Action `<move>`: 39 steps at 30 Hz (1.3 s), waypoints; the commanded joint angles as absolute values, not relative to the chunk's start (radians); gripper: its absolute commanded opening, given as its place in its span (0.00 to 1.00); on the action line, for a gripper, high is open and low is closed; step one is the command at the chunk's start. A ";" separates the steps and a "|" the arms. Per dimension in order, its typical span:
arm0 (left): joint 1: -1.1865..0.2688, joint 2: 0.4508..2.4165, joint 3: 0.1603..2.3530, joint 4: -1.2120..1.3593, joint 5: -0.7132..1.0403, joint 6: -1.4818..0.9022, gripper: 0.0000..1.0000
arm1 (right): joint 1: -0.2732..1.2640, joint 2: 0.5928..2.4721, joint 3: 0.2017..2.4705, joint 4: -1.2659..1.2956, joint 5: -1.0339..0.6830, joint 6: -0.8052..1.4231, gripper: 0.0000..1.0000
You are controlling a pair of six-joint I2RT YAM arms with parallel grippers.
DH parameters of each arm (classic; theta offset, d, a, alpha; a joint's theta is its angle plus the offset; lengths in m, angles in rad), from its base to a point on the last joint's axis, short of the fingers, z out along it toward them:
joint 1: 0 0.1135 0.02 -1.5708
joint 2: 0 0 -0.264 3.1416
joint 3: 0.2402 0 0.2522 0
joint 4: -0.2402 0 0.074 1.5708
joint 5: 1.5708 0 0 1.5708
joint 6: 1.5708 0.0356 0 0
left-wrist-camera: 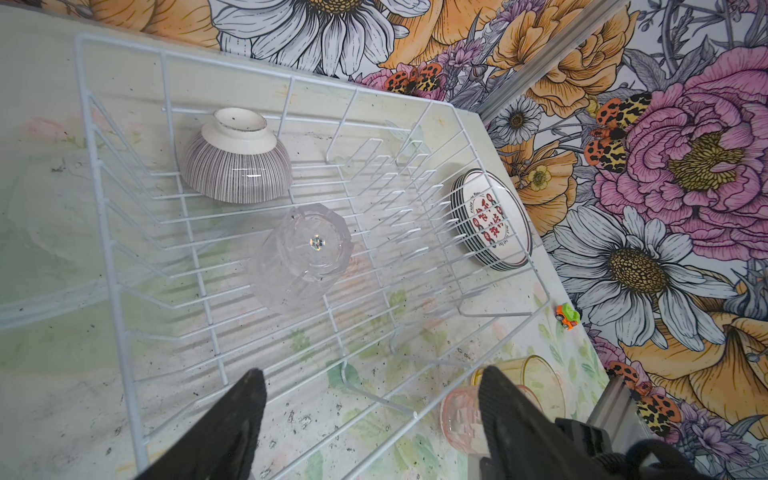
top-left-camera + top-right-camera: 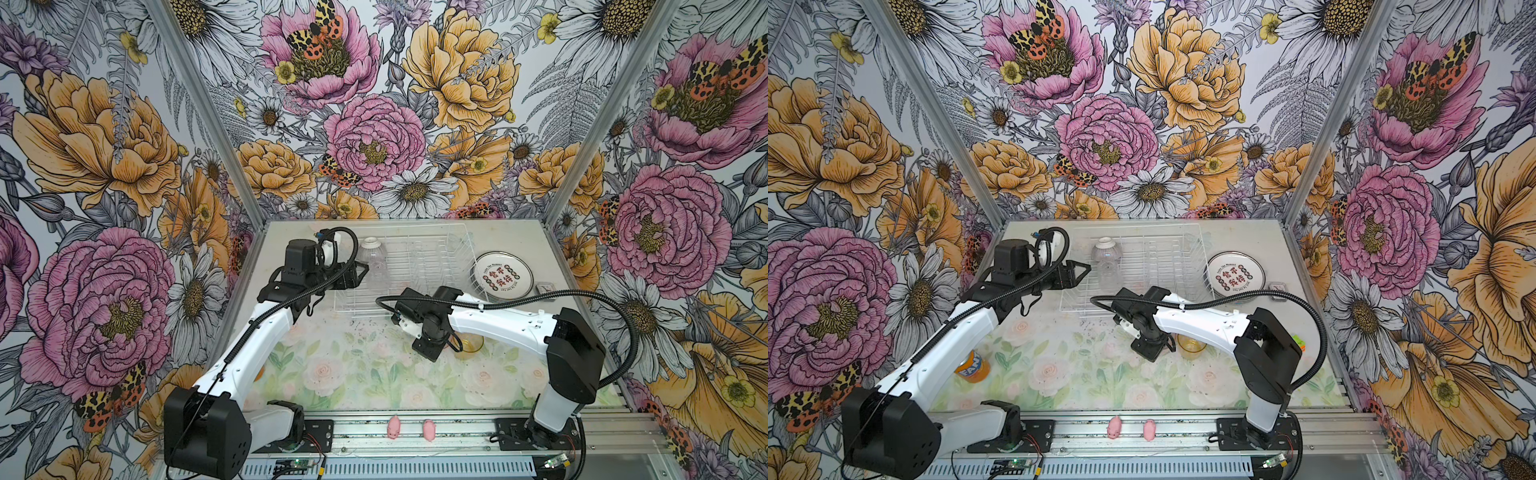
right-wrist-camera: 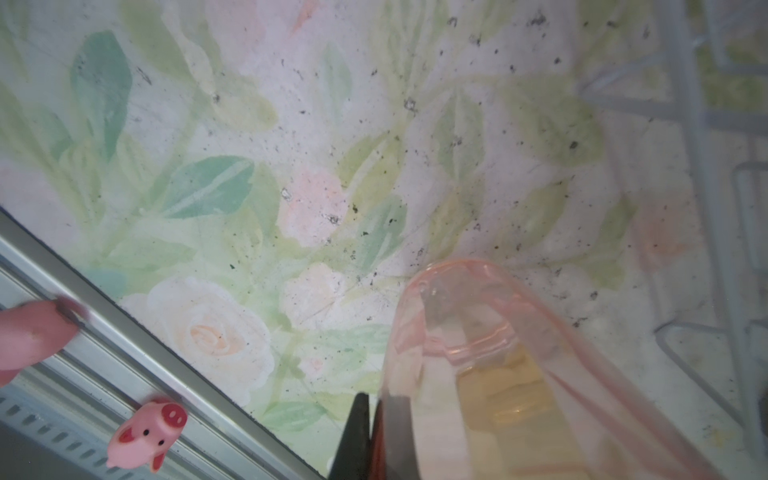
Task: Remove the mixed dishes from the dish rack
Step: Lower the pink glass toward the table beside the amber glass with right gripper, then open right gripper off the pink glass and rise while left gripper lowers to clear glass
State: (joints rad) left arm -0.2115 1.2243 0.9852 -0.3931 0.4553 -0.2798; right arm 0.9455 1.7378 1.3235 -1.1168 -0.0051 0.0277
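Observation:
The white wire dish rack (image 2: 457, 245) (image 1: 291, 77) stands at the back of the table. Inside it an upturned ribbed grey bowl (image 2: 371, 245) (image 1: 237, 166) sits beside an upturned clear tumbler (image 2: 378, 272) (image 1: 303, 257). A stack of plates (image 2: 503, 276) (image 1: 492, 220) lies outside the rack's right end. My left gripper (image 2: 357, 274) (image 1: 371, 374) hangs open over the rack's left end, holding nothing. My right gripper (image 2: 436, 347) (image 3: 374, 399) is in front of the rack, shut on the wall of a pink tumbler (image 3: 478, 332) (image 1: 461, 419), next to an amber tumbler (image 2: 469, 343) (image 1: 540, 382).
Two pink pig figures (image 2: 394, 427) (image 3: 145, 432) lie on the front rail. An orange soda can (image 2: 971, 365) stands at the left under my left arm. A small toy car (image 1: 567, 316) and a small box (image 2: 544, 286) sit by the right wall.

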 commanded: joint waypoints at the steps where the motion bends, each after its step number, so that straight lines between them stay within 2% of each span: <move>1: -0.201 1.236 0.993 -0.385 0.472 -0.258 0.82 | 0.941 1.762 1.343 -1.101 -0.021 0.005 0.00; 14: -0.200 1.243 0.997 -0.382 0.474 -0.262 0.83 | 0.929 1.802 1.345 -1.094 -0.026 -0.011 0.01; 26: -0.201 1.240 1.000 -0.381 0.475 -0.263 0.84 | 0.927 1.796 1.347 -1.091 -0.009 -0.011 0.27; 39: -0.214 1.253 1.006 -0.407 0.459 -0.242 0.85 | 0.922 1.689 1.377 -1.077 0.026 -0.005 0.32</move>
